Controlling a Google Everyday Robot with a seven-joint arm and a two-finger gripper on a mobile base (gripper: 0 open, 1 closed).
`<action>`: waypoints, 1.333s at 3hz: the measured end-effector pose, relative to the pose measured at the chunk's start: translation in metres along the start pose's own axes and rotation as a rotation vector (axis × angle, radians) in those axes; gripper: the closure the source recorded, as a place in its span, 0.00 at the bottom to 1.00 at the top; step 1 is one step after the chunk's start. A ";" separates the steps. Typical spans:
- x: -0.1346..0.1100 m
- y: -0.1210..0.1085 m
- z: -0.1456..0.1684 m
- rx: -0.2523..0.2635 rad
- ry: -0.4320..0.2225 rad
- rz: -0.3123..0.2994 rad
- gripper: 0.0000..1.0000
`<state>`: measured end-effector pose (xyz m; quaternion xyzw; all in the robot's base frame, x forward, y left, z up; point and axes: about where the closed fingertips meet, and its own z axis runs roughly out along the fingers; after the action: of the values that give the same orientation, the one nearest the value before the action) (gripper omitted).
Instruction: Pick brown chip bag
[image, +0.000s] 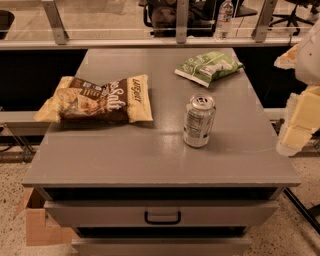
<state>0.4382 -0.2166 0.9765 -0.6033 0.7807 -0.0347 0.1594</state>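
Note:
The brown chip bag (97, 100) lies flat on the left side of the grey cabinet top (150, 155). It has a dark brown middle, pale yellow ends and white "Salt" lettering. My gripper (295, 132) shows as white and pale yellow parts at the right edge of the view, beyond the cabinet's right side. It is far to the right of the bag and touches nothing on the top.
A silver-green soda can (199, 120) stands upright right of centre. A smaller green-and-white bag (207, 66) lies at the back right. A railing (150, 42) and water bottle (224, 17) are behind. Drawers (162, 215) face front; a cardboard box (37, 225) sits lower left.

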 end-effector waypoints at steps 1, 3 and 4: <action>-0.003 -0.001 0.000 0.002 -0.011 -0.002 0.00; -0.071 -0.013 0.019 -0.024 -0.267 0.005 0.00; -0.107 -0.014 0.045 -0.061 -0.377 0.039 0.00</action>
<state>0.4878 -0.1117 0.9591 -0.5884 0.7493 0.1055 0.2850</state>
